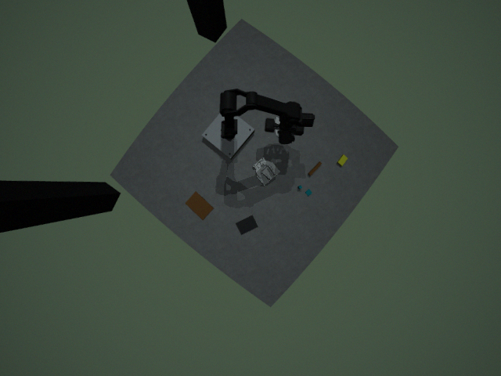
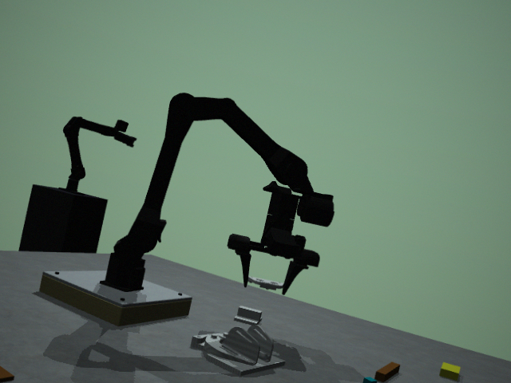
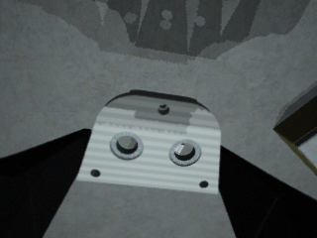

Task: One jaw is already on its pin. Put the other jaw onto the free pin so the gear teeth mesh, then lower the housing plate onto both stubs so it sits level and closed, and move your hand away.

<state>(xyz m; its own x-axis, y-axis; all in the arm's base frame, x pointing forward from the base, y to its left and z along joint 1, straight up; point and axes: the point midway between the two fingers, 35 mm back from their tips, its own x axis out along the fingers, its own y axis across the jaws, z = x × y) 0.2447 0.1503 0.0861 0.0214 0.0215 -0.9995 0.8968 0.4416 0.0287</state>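
Observation:
My gripper (image 2: pixel 264 289) (image 3: pixel 154 143) is shut on the housing plate (image 2: pixel 263 282) (image 3: pixel 149 169), a pale ribbed plate with two large ringed holes and three small ones. The fingers hold it by its sides, about level and well above the table. The grey base assembly (image 1: pixel 265 171) (image 2: pixel 263 365) sits on the table below. Curved jaw parts (image 2: pixel 241 341) stand on it; whether the teeth mesh cannot be told. The pins and stubs are too small or hidden to make out. The assembly is out of the wrist view.
A small grey bracket (image 2: pixel 249 315) stands behind the assembly. My arm's base plate (image 1: pixel 214 139) (image 2: pixel 78 284) is to one side. A brown bar (image 1: pixel 315 168) (image 2: pixel 386 372), a yellow block (image 1: pixel 342 160) (image 2: pixel 449 369), small teal pieces (image 1: pixel 308 192), an orange mat (image 1: pixel 199 205) and a dark mat (image 1: pixel 246 225) lie around.

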